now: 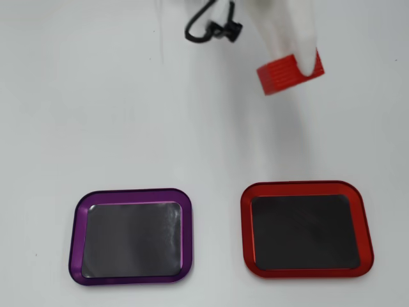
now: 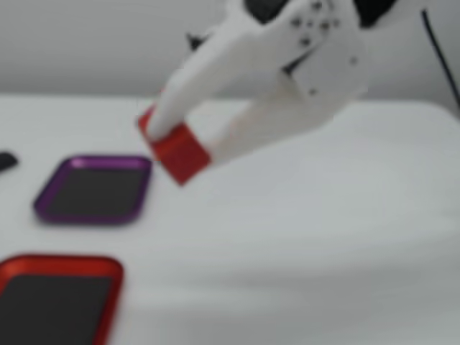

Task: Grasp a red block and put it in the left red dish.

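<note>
The gripper is clamped on the red block near the bench's far edge; tilted grip, so it might slip before reaching the left red dish.

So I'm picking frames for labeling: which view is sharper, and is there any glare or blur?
Overhead view: trays crisp, with the red block and white gripper slightly smeared and washed out against the bright table; soft sheen inside the purple tray. Fixed view: soft throughout, no hard shadows.

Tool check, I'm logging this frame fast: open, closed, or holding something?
Tool: closed on the red block, held off the table.
</note>
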You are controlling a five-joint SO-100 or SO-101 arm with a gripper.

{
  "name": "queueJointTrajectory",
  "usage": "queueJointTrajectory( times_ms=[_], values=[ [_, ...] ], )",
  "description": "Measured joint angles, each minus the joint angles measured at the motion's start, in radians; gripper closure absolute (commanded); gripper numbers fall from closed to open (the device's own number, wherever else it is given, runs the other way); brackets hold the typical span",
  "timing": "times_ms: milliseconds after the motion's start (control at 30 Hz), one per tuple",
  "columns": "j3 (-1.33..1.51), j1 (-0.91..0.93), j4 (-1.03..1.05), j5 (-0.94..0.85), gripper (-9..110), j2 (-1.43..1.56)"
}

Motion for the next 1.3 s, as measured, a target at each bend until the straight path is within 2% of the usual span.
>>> queueJointTrajectory(
  times_ms=[300,633,1100,1300],
  values=[
    [-0.302,0.002,-0.049,0.110,102,-0.445],
    [-0.591,0.000,-0.052,0.121,102,-0.776],
    [-0.681,-0.006,-0.064,0.120,101,-0.870],
    [-0.684,-0.005,-0.064,0.120,91,-0.870]
  ],
)
